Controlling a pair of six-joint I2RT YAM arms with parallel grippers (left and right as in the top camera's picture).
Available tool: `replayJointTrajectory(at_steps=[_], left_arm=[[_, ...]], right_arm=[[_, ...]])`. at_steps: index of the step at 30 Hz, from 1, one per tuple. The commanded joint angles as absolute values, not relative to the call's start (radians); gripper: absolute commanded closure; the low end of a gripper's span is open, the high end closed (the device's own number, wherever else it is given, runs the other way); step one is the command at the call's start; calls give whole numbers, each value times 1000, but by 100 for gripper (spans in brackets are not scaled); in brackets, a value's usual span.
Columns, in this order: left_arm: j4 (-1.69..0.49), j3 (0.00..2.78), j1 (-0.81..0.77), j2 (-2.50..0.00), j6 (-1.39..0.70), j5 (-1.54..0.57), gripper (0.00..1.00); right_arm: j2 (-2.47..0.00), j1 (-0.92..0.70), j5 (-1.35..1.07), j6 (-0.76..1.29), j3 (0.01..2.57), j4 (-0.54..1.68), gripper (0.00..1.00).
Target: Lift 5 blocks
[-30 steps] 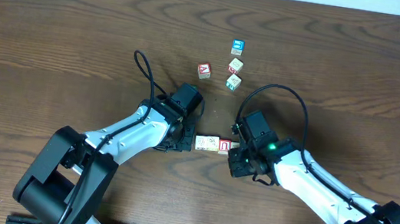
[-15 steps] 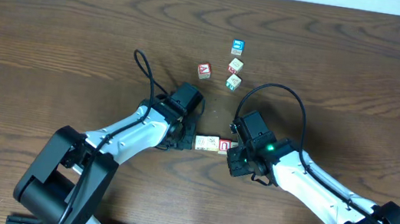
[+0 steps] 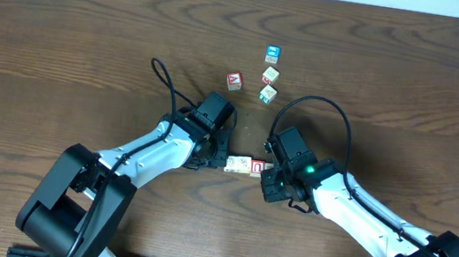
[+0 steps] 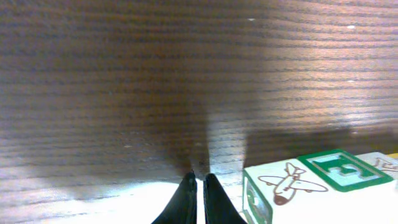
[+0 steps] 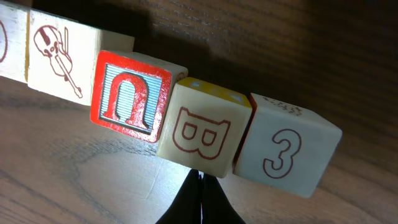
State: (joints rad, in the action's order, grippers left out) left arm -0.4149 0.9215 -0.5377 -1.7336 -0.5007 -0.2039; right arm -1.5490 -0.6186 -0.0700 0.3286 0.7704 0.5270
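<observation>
Both shut on nothing, the left gripper (image 3: 219, 156) and right gripper (image 3: 268, 173) are by the blocks (image 3: 247, 165) at lower centre, the left at the row's left end and the right in front of the B block.

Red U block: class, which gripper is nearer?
Right. The right gripper is by the B block beside the red U block; the left gripper is farther, by the airplane block.

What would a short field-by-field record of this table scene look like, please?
row of blocks: five, side by side
faces seen: violin block, red U block, B block, 3 block
left gripper: shut, beside the airplane block at the row's end
right gripper: shut, tip at the B block
loose cubes: four, apart from the row
</observation>
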Motion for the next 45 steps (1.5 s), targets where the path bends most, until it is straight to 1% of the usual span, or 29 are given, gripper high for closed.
replayJointTrajectory(at_steps=[1,14,36,45], left_arm=[[-417,914,-533,-1749,-550,-229,93],[-417,914,-535,-1749,-605,-255,93],[-416,914,-535,-1749,-604,-270,93],[-416,914,-535,-1749,-604,-270,92]], right_arm=[[-1532,-627,-52,317,770,522,99],[-1532,-627,-49,317,770,512,99],[-1532,-628,-59,317,770,506,99],[-1532,-667,-63,317,770,515,99]])
